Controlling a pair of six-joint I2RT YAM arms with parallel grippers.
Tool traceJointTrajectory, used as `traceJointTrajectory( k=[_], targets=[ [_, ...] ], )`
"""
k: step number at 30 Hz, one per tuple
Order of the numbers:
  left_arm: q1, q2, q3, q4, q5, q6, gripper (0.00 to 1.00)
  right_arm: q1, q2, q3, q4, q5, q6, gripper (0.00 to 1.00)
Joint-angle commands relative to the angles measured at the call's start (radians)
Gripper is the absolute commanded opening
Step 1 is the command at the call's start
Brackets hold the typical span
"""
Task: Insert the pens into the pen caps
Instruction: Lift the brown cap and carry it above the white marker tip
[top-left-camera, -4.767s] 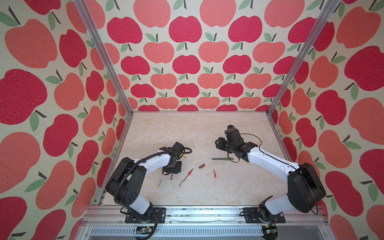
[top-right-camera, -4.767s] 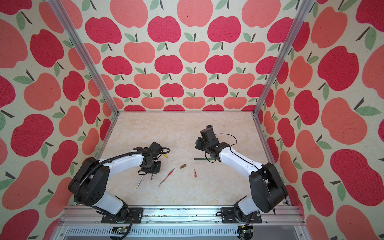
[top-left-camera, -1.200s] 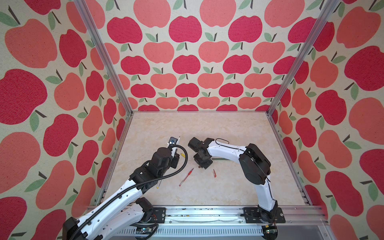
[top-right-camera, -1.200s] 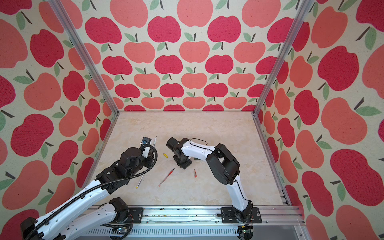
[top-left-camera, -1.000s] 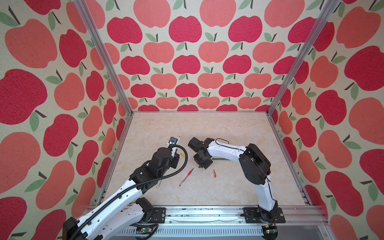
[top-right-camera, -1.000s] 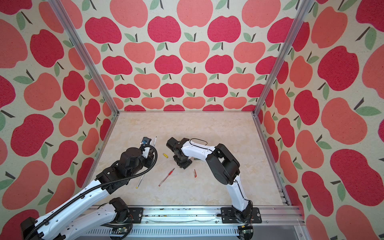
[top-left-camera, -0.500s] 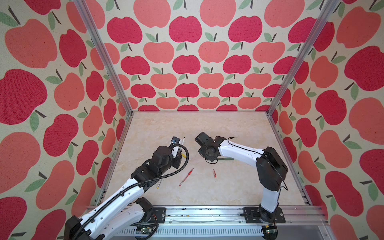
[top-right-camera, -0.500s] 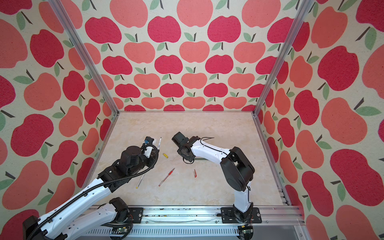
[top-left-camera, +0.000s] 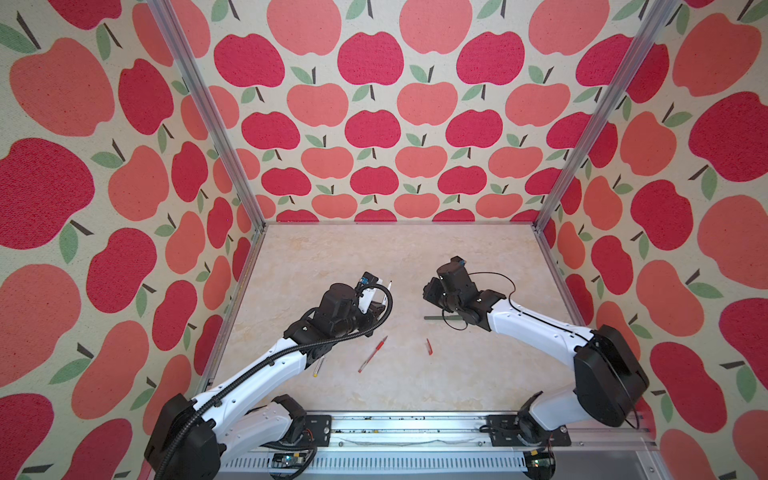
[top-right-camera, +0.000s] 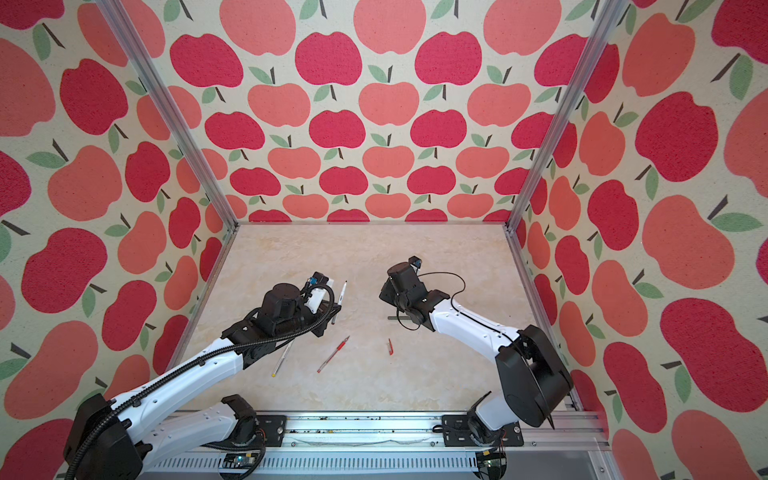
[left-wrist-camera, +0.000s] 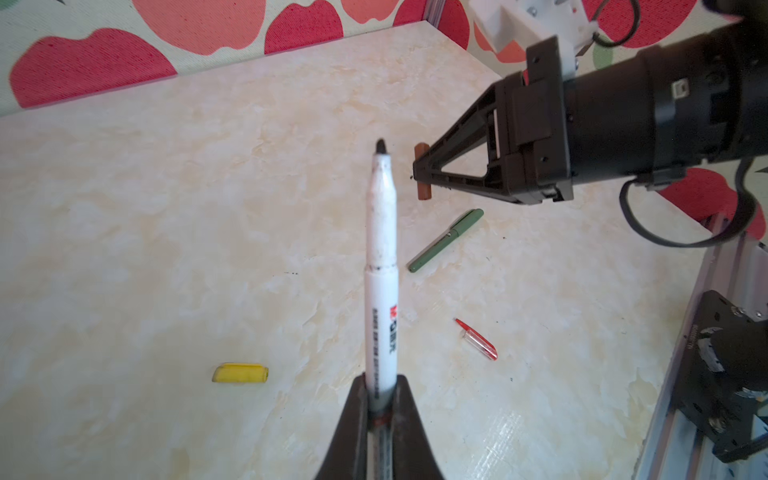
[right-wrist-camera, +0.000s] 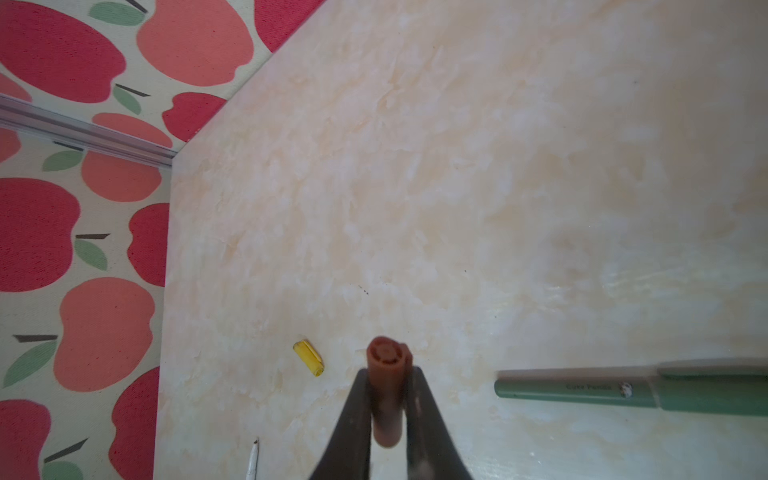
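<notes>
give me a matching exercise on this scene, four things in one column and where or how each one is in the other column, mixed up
Things:
1. dark-tipped pen
2. brown cap
3. green pen
4. red pen

States:
A. lying on the table, cap on
B. gripped in the right claw
C. lying on the table, cap off
D. gripped in the left claw

Pairs: 1-D, 2-B, 3-A, 4-C
</notes>
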Motion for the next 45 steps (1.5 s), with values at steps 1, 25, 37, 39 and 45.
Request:
traceJointTrajectory(
  k=[1, 25, 37, 39, 45],
  targets=[
    [0.021, 0.044, 0.015, 0.083, 0.150, -0.059, 0.00, -0.037, -0.074, -0.023, 0.141, -0.138, -0.197, 0.17],
    [0.055, 0.194, 0.082, 0.222, 0.362, -0.257, 0.00, -0.170, -0.002, 0.004, 0.540, -0.705, -0.197, 0.17],
    [0.055, 0.224, 0.109, 0.227, 0.368, -0.260, 0.00, -0.136, 0.029, -0.012, 0.565, -0.701, -0.185, 0.15],
    [0.055, 0.226, 0.111, 0.227, 0.368, -0.259, 0.00, -0.132, 0.035, -0.017, 0.572, -0.696, -0.181, 0.15],
    [0.057, 0.223, 0.103, 0.225, 0.364, -0.257, 0.00, -0.131, 0.037, -0.022, 0.588, -0.684, -0.176, 0.15]
  ],
)
